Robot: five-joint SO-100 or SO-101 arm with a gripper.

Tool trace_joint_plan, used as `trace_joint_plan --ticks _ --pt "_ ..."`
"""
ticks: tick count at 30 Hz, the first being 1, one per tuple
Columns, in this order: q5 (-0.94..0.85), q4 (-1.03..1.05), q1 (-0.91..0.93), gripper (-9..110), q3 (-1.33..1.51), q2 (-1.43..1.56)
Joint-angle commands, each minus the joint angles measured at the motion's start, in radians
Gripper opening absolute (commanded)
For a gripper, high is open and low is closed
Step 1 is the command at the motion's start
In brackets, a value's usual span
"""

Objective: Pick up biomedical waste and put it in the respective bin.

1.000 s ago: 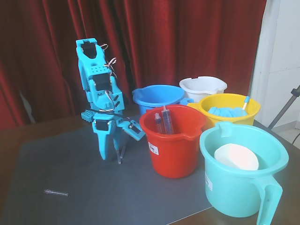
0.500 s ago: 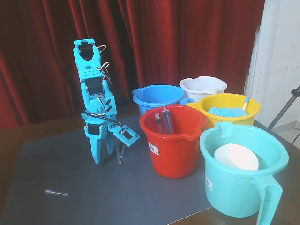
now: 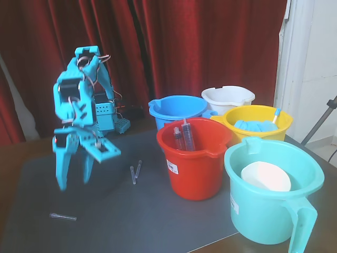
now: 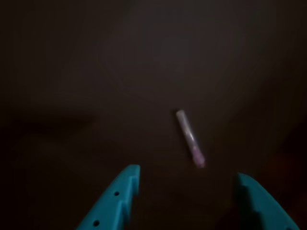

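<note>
A thin clear tube of biomedical waste [image 3: 63,216] lies on the dark mat near its front left. Two more tubes [image 3: 136,172] lie together, left of the red bucket [image 3: 197,176]. My cyan gripper [image 3: 73,182] hangs open above the mat, fingers pointing down, over and slightly behind the lone tube, touching nothing. In the wrist view the open gripper [image 4: 187,178] frames a single tube [image 4: 190,139] lying on the dark surface just ahead of the fingertips.
The red bucket holds syringes [image 3: 184,136] with dark contents. Behind it stand a blue bucket [image 3: 168,113], a white bucket [image 3: 224,100] and a yellow bucket [image 3: 234,117]. A teal bucket [image 3: 263,221] with a white item stands front right.
The arm has swung left, away from the pair of tubes beside the red bucket, and now hangs over the left part of the mat near the lone tube. The gripper stays open.
</note>
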Motion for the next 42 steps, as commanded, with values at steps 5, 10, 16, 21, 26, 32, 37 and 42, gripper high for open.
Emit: trace_joint_plan --ticks 5,10,16,21,26,32,37,42 --pt "-0.117 0.072 0.009 21 -0.302 -0.21" --pt "-0.126 0.195 0.015 21 -0.482 -0.325" --pt "-0.198 0.256 0.017 21 -0.621 -0.405" --pt "-0.291 0.259 0.017 21 -0.689 -0.465" --pt "-0.376 0.265 0.018 21 -0.758 -0.549" --pt "-0.446 0.342 0.02 21 -0.821 -0.581" --pt "-0.456 0.426 0.083 21 -0.876 -0.581" --pt "-0.512 0.433 0.1 21 -0.885 -0.58"
